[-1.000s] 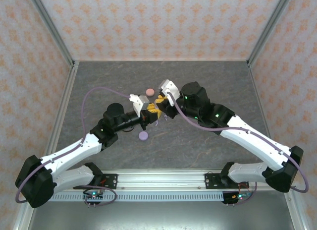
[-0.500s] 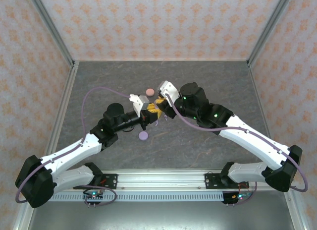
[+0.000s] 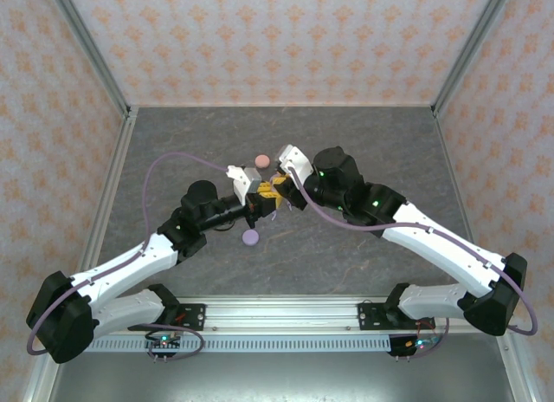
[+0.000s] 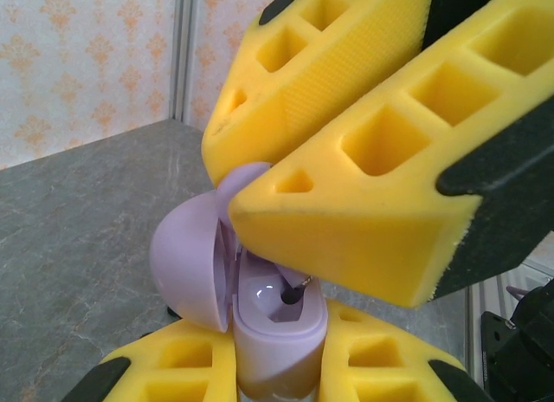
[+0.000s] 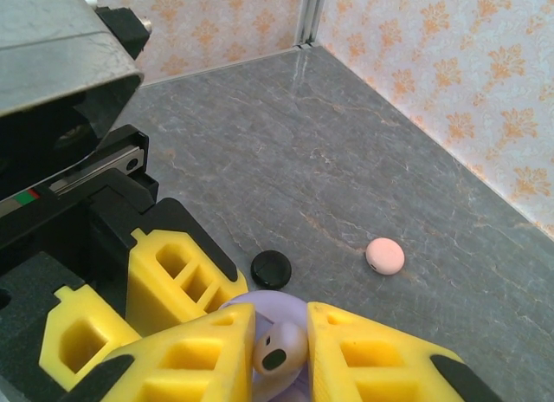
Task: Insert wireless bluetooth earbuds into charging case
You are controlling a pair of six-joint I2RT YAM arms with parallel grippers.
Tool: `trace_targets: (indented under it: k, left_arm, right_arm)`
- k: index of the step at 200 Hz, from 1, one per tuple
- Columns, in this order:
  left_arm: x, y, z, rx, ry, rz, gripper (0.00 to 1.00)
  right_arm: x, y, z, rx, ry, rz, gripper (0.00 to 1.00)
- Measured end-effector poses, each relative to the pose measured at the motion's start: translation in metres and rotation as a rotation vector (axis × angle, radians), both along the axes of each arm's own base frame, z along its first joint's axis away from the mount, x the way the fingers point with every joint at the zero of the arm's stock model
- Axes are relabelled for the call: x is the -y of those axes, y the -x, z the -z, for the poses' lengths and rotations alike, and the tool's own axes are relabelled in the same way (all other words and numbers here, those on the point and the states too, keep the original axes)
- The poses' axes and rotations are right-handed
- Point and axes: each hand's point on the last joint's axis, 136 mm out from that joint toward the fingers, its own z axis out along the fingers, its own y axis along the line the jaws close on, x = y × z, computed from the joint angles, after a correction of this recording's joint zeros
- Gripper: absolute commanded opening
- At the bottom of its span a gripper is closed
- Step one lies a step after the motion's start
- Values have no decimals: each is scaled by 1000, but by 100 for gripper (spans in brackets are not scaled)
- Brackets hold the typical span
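Bright, even light from above; faint soft shadows beneath the arms (image 3: 138, 263) on the grey table (image 3: 329, 263); a pale sheen inside the lilac charging case (image 4: 260, 294); lilac earbud (image 5: 279, 348) sharp; nearby dark housing (image 5: 61, 90) blurred.

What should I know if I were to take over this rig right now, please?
Left gripper: shut on the lilac case, lid open.
Right gripper: shut on a lilac earbud, held at the case's mouth, not yet seated.
Done: case open, earbud in hand.
Left: seat the earbud in the empty socket, release, close the lid.
Also on the table: pink puck, black puck, lilac puck.
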Motion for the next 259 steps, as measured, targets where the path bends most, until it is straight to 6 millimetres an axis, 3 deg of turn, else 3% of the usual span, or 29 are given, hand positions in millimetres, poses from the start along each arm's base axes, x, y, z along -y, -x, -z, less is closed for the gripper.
trace_targets:
  k: [83,197,259]
  left_arm:
    - [0,0,-2,-1,8,-2,0]
    - [-1,1,-7,11,17,-1,0]
    - [-3,-1,-5,14,7,-22,0]
  right_arm:
    - [1,8,-6,0,-37,-26,22]
    - [0,13,0,-32,-27,-45,18]
    - [4,9,2,-58,-32,3,32]
